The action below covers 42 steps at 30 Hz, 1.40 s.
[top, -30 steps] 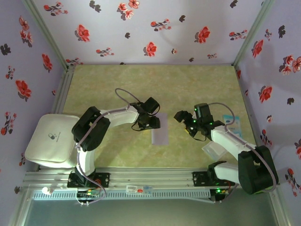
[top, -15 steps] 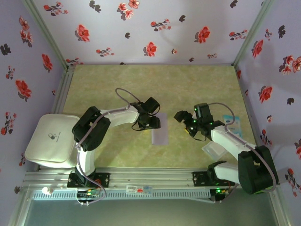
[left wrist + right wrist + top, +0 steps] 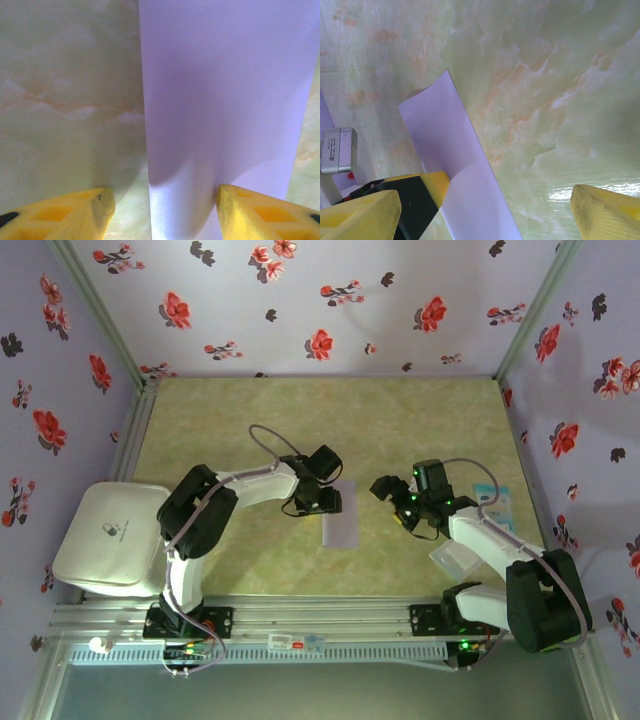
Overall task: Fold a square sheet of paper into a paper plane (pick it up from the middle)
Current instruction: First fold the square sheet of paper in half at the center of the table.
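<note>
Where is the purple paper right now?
In the top view, the purple paper lies mid-table, right beside the left gripper and left of the right gripper.

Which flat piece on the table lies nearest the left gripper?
The lavender paper, at its fingers; the light-blue card and plastic square lie by the right arm.

Left end effector [image 3: 165, 212] over lavender paper [image 3: 220, 100].
Jaws apart; paper spans 12 to 6 o'clock, the 5 o'clock fingertip [image 3: 250, 210] overlapping it; bare table at 9 o'clock.
</note>
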{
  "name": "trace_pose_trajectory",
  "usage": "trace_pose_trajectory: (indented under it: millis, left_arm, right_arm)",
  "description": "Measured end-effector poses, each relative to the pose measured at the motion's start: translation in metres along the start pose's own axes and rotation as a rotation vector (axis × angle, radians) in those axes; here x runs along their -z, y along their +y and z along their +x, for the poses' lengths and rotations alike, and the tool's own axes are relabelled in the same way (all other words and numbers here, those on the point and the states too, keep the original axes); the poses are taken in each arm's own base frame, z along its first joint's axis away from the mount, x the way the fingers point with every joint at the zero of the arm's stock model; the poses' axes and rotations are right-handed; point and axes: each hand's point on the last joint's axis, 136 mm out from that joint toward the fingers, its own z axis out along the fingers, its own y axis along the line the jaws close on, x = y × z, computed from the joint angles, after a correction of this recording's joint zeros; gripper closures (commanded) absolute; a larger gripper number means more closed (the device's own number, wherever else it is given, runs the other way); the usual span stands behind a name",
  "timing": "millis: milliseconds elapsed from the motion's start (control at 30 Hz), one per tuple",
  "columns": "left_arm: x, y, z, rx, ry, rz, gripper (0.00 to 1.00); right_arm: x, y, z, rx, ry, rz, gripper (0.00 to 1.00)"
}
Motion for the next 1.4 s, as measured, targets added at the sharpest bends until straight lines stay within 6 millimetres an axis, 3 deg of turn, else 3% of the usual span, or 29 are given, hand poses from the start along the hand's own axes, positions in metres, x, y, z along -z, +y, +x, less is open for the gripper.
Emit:
trace_pose_trajectory:
  millis: [400, 633, 1400]
  left_arm:
    - [0.000, 0.000, 0.000, 0.000, -0.003, -0.007, 0.41]
    - [0.000, 0.000, -0.001, 0.024, -0.006, -0.005, 0.41]
    - [0.000, 0.001, -0.001, 0.020, -0.007, -0.008, 0.42]
  right_arm:
    - [-0.001, 0.002, 0.003, 0.013, 0.008, -0.007, 0.20]
    - [-0.011, -0.004, 0.011, 0.016, 0.044, 0.023, 0.20]
    - [-0.016, -0.002, 0.018, 0.031, 0.068, 0.033, 0.21]
